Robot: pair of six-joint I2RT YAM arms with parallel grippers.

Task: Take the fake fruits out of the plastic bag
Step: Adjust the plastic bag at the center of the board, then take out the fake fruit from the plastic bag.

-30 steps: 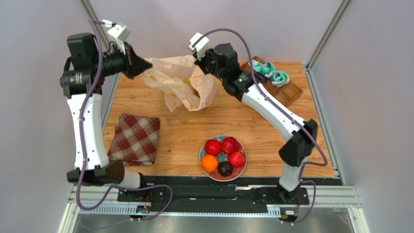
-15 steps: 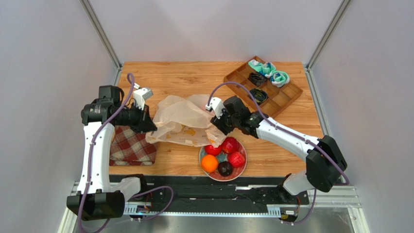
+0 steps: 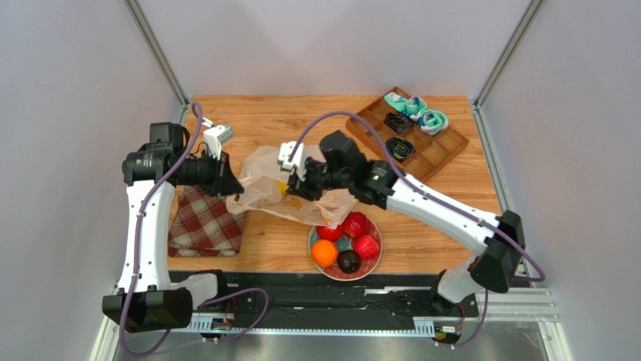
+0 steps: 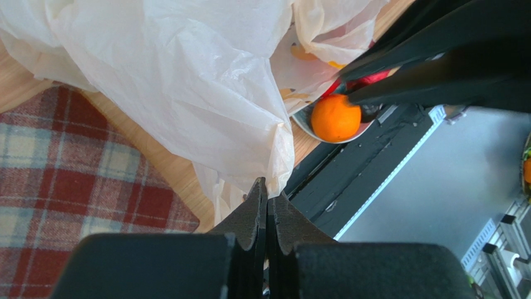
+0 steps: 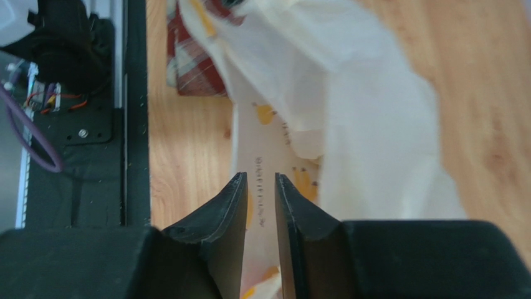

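Plastic bag (image 3: 265,174) lies crumpled at mid-counter, held at one place; its left edge sits over the far right corner of the plaid cloth (image 3: 205,222), and its near right corner drapes onto the far rim of the plate (image 3: 344,244).

Left tool (image 3: 233,184): fingers fully closed, tips meeting, with a fold of the bag's edge pinched between them; the left wrist view shows the film gathered into the tips (image 4: 267,187) above the cloth (image 4: 75,162) and the wood of the counter (image 3: 421,218).

Right tool (image 3: 297,183): fingers almost together, a narrow slit left between them; in the right wrist view printed bag film is seen beyond that slit (image 5: 258,180), and the tool holds nothing.

Fake fruits on the plate, outside the bag: two red round fruits (image 3: 356,223) at the far side, the left one partly under the bag; a red strawberry (image 3: 366,247) at the right; an orange (image 3: 324,253) at the near left, also seen from the left wrist (image 4: 336,117); a dark round fruit (image 3: 347,261) at the near edge.

A yellow patch (image 3: 282,186) shows through the film; fruit or print cannot be told.

A wooden tray (image 3: 444,147) stands at the far right corner, well apart from the bag.
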